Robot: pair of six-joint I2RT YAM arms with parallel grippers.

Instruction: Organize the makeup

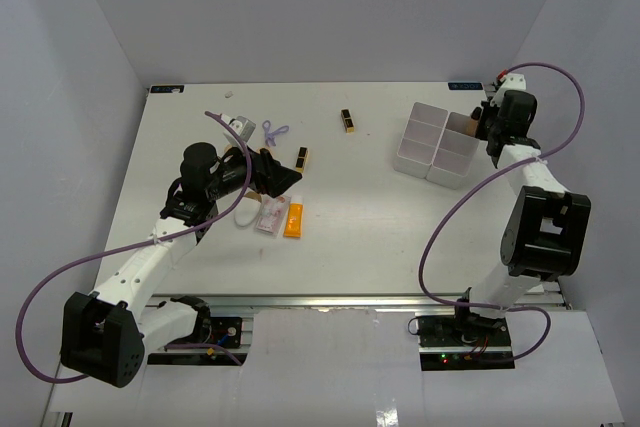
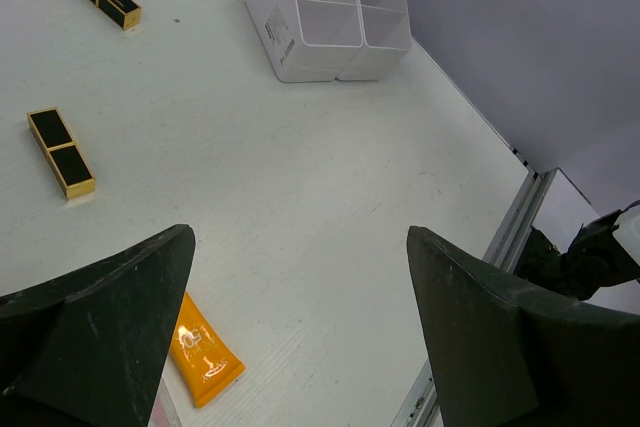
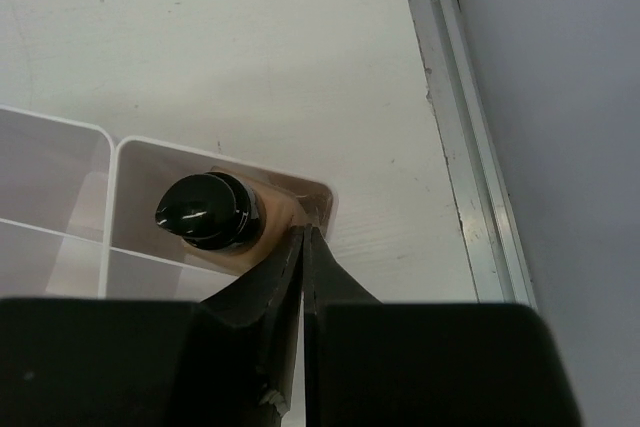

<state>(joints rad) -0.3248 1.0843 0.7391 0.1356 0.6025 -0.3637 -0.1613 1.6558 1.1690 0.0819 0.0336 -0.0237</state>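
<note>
We start with the white six-compartment tray [image 1: 411,159], our landmark. Its far right compartment holds one beige dark-capped bottle [image 3: 210,212] leaning over, and the other five compartments look empty to us.

The right gripper [image 3: 303,235] hangs directly over that bottle's compartment. Its fingers are pressed together with nothing between them, so we judge the bottle to be already placed.

The left gripper [image 2: 300,237] is well to the left of the tray, with its jaws spread wide and holding nothing.

All the loose makeup lies on the tray's left, far closer to the left arm than to the right. The orange tube [image 1: 293,219] sits just beside the left gripper, on the side toward the arm bases, with its long axis running roughly from near to far. We judge it the likeliest next pick.

- The pink packet [image 1: 270,217] touches or nearly touches the orange tube on the side away from the tray.
- The white oval [image 1: 245,215] lies beyond the packet, partly hidden.
- One black-gold lipstick tube [image 1: 301,157] lies a little farther back.
- A second lipstick tube [image 1: 347,119] lies nearer the tray.
- The purple looped tool [image 1: 273,131] lies farther back than the packet.
</note>
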